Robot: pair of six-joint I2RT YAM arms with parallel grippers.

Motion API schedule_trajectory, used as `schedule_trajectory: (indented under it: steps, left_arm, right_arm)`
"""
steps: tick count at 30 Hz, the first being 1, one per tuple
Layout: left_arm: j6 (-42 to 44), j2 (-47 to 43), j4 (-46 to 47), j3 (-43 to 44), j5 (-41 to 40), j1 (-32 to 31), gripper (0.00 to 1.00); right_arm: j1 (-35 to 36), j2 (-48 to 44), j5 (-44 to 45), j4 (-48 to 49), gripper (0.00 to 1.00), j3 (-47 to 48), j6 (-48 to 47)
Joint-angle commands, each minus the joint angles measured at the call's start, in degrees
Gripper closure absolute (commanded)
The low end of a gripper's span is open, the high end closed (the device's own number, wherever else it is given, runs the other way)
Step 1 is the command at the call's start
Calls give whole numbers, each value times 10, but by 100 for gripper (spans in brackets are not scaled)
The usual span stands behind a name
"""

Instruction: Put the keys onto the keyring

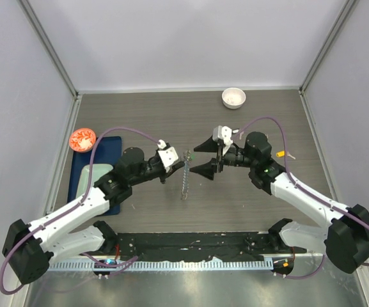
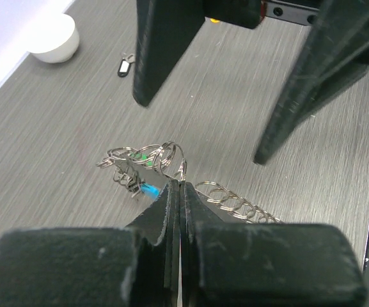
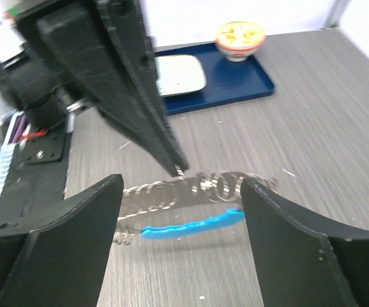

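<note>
Behind the keyring (image 1: pixel 185 174) stands a white bowl (image 1: pixel 233 97).

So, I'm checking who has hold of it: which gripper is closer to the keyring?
Left. The left gripper is pinched shut right on the keyring, while the right gripper is open just beside it.

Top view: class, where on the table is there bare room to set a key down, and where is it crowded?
Free: the far strip between the orange bowl and the white bowl; the near patch between the keyring and the black base rail. Crowded: the middle, where left hand and right hand meet at the keyring.
</note>
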Motion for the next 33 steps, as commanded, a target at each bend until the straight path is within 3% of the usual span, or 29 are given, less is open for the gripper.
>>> schedule_trajectory:
  steps: [1, 3, 5, 14, 18, 27, 33]
  left_arm:
    - [-12, -47, 19, 0, -20, 1, 100]
    - [-11, -63, 17, -7, -20, 1, 100]
    - [-15, -77, 12, -9, -22, 1, 100]
    - [-37, -106, -71, 25, -63, 1, 100]
    - [-54, -107, -148, 69, -100, 1, 100]
    - [-74, -53, -357, 147, -170, 19, 100]
    - [-107, 12, -343, 104, -76, 51, 100]
  right_arm:
    - [1, -38, 161, 27, 11, 29, 99]
    - [2, -44, 285, 7, 3, 36, 138]
    - [1, -49, 422, -54, 2, 59, 187]
    - [-8, -47, 602, -186, 1, 78, 221]
    - [-33, -29, 642, -238, 6, 82, 225]
    - [-126, 63, 649, -246, 13, 96, 251]
    - [-189, 119, 680, -235, 18, 109, 260]
